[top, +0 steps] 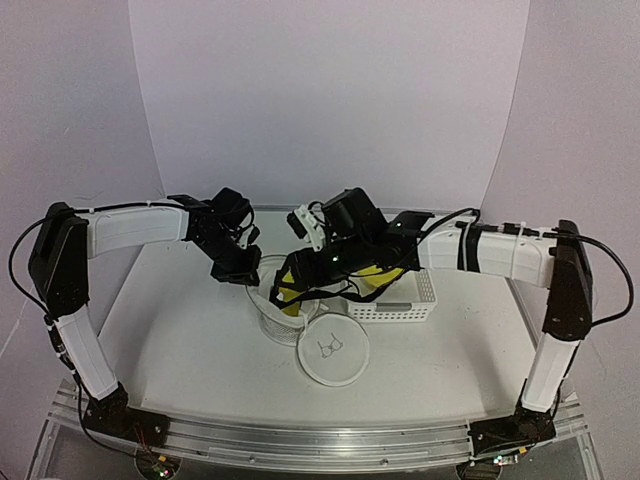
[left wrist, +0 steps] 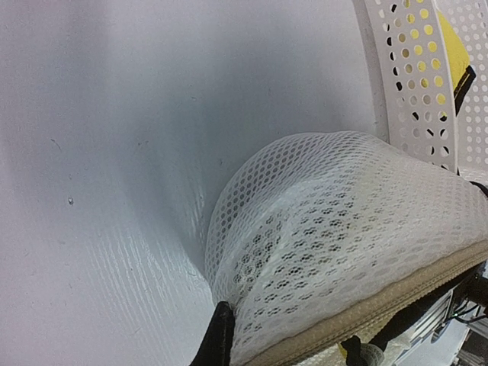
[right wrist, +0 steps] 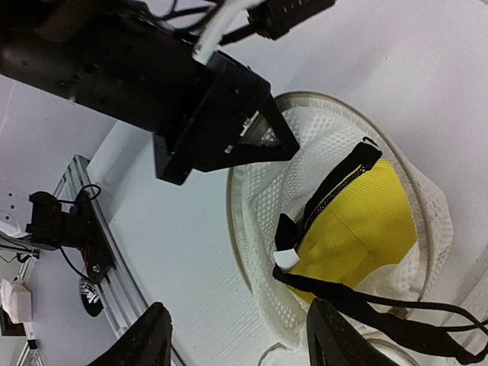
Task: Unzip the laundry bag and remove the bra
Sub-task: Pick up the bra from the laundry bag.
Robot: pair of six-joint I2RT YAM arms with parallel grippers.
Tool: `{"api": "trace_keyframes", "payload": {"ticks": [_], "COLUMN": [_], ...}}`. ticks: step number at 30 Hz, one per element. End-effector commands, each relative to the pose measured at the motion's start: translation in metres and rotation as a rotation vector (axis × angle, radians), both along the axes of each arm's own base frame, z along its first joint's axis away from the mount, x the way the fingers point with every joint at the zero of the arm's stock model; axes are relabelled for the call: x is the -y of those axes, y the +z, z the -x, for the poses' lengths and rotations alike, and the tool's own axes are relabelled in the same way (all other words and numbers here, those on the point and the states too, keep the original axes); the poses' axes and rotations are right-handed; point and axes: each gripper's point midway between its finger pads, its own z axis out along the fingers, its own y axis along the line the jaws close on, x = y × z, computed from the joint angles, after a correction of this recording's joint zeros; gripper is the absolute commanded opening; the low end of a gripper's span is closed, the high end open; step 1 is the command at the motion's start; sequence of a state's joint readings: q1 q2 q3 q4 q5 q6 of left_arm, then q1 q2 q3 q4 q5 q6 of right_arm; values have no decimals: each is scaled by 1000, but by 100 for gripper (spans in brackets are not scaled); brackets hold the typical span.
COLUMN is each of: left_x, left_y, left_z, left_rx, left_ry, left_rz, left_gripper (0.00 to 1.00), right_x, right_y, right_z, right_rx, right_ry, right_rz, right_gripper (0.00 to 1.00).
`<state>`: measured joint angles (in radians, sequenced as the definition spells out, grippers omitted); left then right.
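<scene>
A white backdrop (top: 330,100) curves behind a white bench (top: 180,350). The left arm (top: 135,228) and the right arm (top: 500,255) reach in from either side to meet at its middle. The laundry bag (top: 272,318) stands there with its zip undone. Its flat round face (top: 335,350), the one with the bra drawing, lies flopped toward the near edge, and the mesh body gapes upward. Just beside the bag, on the right, sits a perforated basket (top: 412,305).

The bra (right wrist: 358,221) is inside the open bag, yellow fabric with black straps (right wrist: 381,314) trailing over the rim. A 2nd yellow patch shows by the basket, and I cannot tell whether it belongs to the bra.

The left claw (left wrist: 286,345) is clamped on the bag's mesh wall by the zip tape (left wrist: 381,305). The right claw (right wrist: 244,335) hangs above the opening with its 2 fingers wide apart, holding nothing.

Unzipping looks finished, so the step in hand is the removal. Next, the right claw likely needs to drop onto the yellow fabric or a strap, close, and lift clear while the left pins the bag down.
</scene>
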<state>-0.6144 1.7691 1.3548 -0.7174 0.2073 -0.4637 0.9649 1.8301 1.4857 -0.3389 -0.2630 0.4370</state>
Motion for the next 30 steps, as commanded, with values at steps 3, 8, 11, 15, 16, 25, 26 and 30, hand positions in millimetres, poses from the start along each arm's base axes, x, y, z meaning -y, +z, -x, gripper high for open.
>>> {"api": "trace_keyframes", "payload": {"ticks": [3,8,11,15,16,25,26,30], "left_x": [2,0,0,-2,-2,-2,-2,-3], "left_y": [13,11,10,11,11,9,9,8], "left_z": [0,1,2,2,2,3,3,3], "left_rx": [27,25,24,28,29,25,25,23], "left_ry": [-21,-18,-17,-14,-15,-16,-16,-16], "left_rz": [12,6,5,1,0,-1,-1,-2], "left_gripper": [0,0,0,0,0,0,0,0], "right_x": [-19,-28,-33,-32,-32,-37,-38,-41], "right_y": [-9,-23,-31,-46,-50,-68,-69,-72], "right_z": [-20,-28,-31,-36,-37,-37,-36,-38], "right_rx": [54,49,44,47,49,41,42,52], "right_ry": [-57,-88,-95,-120,-126,-140,-141,-153], "right_rz": [46,68,84,129,141,178,182,202], "right_gripper": [62,61,60,58,58,54,54,52]}}
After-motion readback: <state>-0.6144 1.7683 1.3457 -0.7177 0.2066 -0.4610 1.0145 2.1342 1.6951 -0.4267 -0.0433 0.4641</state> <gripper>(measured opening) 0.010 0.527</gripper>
